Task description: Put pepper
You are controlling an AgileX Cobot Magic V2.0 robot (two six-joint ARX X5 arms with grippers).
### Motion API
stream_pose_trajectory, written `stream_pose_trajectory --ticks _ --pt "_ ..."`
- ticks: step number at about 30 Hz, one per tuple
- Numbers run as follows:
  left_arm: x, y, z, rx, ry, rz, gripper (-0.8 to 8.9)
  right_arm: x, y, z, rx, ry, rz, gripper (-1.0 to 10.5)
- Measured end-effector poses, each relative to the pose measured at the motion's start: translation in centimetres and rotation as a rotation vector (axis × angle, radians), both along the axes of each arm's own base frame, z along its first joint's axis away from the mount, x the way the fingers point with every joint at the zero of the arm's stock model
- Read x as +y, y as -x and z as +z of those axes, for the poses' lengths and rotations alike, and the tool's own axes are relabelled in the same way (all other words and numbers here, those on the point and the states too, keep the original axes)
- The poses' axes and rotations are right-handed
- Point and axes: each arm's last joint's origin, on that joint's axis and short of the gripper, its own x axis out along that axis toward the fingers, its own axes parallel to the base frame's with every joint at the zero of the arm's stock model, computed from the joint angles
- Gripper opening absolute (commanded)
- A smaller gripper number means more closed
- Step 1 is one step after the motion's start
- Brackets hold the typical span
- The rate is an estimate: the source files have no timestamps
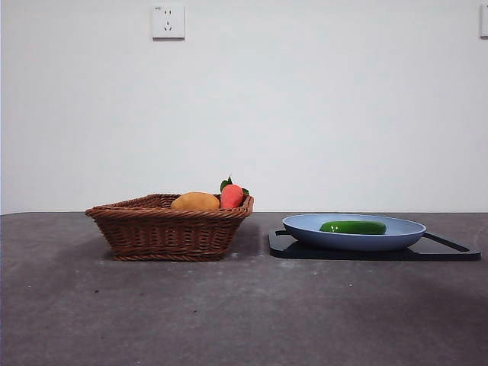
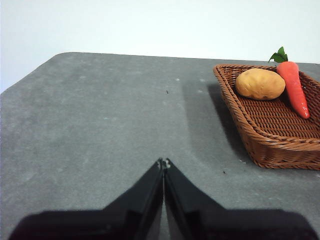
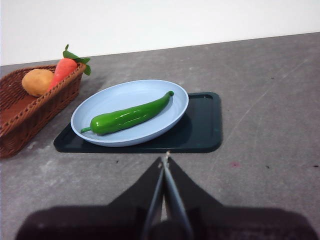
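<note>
Pepper (image 3: 129,115) in plate (image 3: 100,137), inside rim.

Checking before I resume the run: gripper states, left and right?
Left gripper: shut, empty, over bare table beside the basket.
Right gripper: shut, empty, short of the pepper on the blue plate.

L end effector (image 2: 163,162): two matte black jaws, flat wedge shape, tapering to thin pale-edged tips. R end effector (image 3: 165,157): same black wedge jaws, pale tips. No cables/markings visible.
</note>
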Motion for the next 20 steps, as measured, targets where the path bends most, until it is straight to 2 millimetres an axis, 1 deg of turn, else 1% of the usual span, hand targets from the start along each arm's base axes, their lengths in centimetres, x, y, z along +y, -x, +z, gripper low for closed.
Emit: stream_pose_trajectory --ticks 20 --pt "0.00 0.00 0.00 0.000 0.000 0.000 0.08 0.00 0.02 0.03 -0.002 -0.015 -0.002 0.0"
